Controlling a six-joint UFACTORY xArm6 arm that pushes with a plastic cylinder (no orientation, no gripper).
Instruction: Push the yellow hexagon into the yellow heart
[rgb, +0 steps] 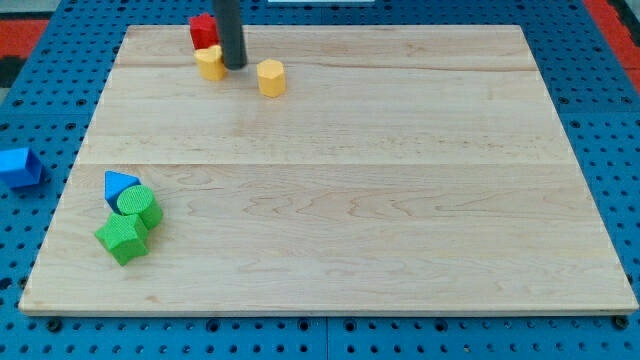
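**Rod tip set beside the yellow heart, hexagon close by**

The rod's lower end, my tip (234, 65), is seen near the top edge of the wooden table (330, 200), left of centre. It is placed just at the right side of the yellow heart (209, 62), touching it or very nearly so; which of the two cannot be told. The yellow hexagon (271, 77) is found a short way to the view's right of the tip and slightly lower, apart from both the tip and the heart. A red block (203, 30), whose shape cannot be made out, is seen just above the heart, partly hidden by the rod.

No gripper is carried by this arm, so nothing can be said of jaws apart or together; only the dark rod is shown.

At the view's lower left, three blocks are clustered together: a blue triangular block (119, 184) at the top, a green cylinder (139, 207) touching it below, and a green star-shaped block (123, 238) against the cylinder's lower side. Off the table, at the view's far left, another blue block (18, 166) is seen lying on the perforated blue surface (600, 120).
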